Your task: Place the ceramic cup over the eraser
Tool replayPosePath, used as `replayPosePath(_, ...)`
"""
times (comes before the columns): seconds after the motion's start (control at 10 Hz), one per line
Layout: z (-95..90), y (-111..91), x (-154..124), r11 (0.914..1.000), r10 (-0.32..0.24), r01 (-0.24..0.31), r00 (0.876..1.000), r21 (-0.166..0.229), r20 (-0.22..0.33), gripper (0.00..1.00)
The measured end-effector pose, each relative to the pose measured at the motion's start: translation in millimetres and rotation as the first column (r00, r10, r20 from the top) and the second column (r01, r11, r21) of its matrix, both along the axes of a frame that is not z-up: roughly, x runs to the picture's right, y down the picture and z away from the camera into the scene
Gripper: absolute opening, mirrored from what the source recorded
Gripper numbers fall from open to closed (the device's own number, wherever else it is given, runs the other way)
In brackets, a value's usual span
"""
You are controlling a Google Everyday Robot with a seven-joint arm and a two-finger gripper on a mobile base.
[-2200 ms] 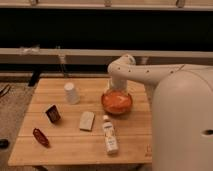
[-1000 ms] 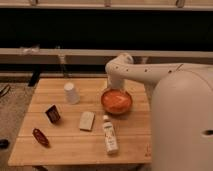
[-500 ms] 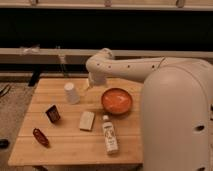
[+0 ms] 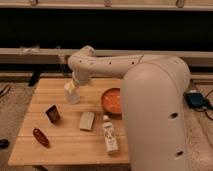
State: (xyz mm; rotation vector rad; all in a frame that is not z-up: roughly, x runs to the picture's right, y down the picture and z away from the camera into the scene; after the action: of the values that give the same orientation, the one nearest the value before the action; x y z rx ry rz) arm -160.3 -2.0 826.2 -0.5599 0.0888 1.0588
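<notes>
Jaws (half-hidden) at ceramic cup [image 4: 71, 95]

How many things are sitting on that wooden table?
6: ceramic cup back left, just below the claw; eraser and dark-red object left; beige block centre; bottle front; orange bowl right. The arm may hide more.

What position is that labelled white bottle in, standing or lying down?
Lying down: the bottle rests lengthwise, flat on the table. The tool is right by the ceramic cup.
</notes>
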Motion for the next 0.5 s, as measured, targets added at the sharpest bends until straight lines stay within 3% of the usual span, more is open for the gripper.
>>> replayPosePath(0.5, 23.5, -7, -48, 0.9938, -0.11, 0.111, 0.994, -0.015, 0.012, 0.8)
